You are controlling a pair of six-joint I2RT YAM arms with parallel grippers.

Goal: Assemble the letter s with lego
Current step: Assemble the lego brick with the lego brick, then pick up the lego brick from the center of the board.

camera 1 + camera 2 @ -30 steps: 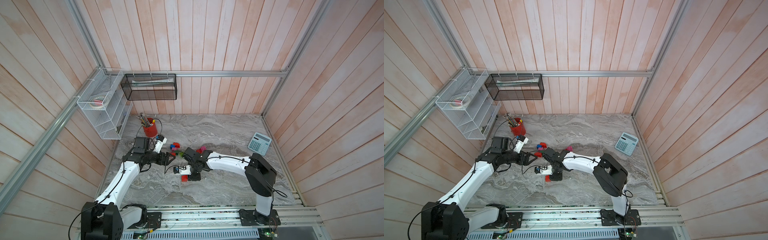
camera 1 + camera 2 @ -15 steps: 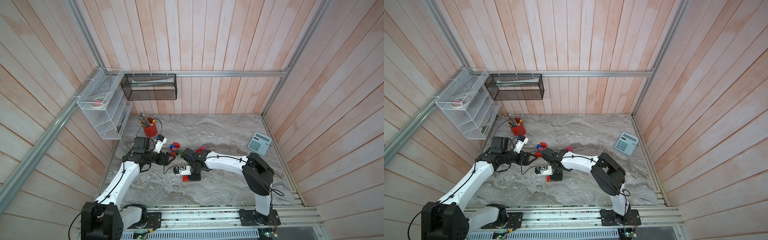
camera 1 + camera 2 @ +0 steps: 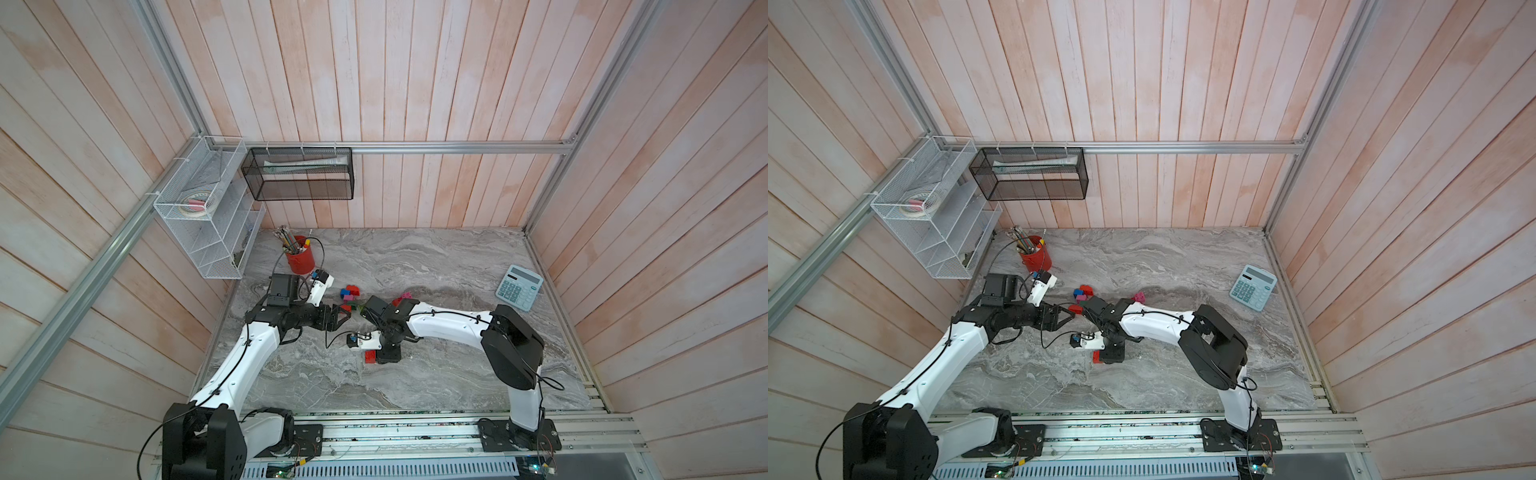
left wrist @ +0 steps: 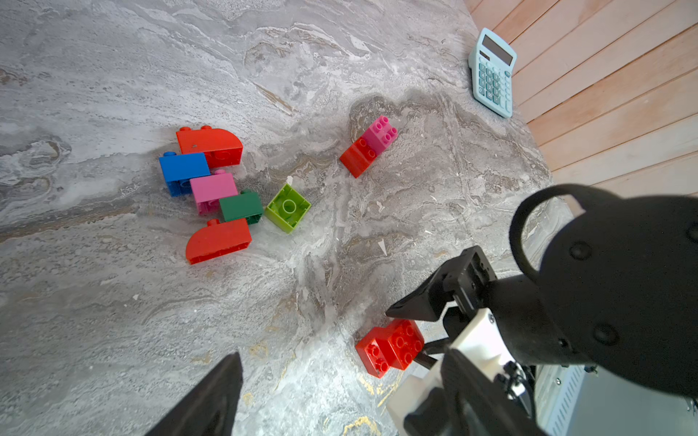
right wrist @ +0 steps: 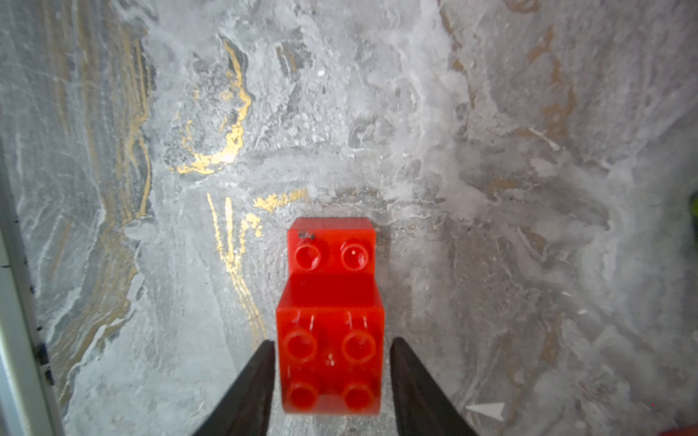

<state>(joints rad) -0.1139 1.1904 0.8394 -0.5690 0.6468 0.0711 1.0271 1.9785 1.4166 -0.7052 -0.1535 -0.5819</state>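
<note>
Red cup (image 3: 300, 261) holds pencils (image 3: 286, 241); wire rack (image 3: 208, 249) holds 1 tape roll (image 3: 186, 209). Right gripper (image 5: 332, 341), slightly parted, straddles 2 stacked red bricks (image 5: 330, 302) on the worktop (image 5: 491, 151) without gripping. Left gripper (image 3: 341, 316) gapes empty near 6 clustered bricks (image 4: 213, 188), 1 pink-red pair (image 4: 368, 147) apart.

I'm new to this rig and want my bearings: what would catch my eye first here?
A bright cluster of lego bricks, red, blue, pink, green and lime, lies midway across the grey marble table. Nearer the robot's bases, a red two-brick stack sits between the fingers of the right tool. A pale blue calculator rests by the right-hand wall.
</note>
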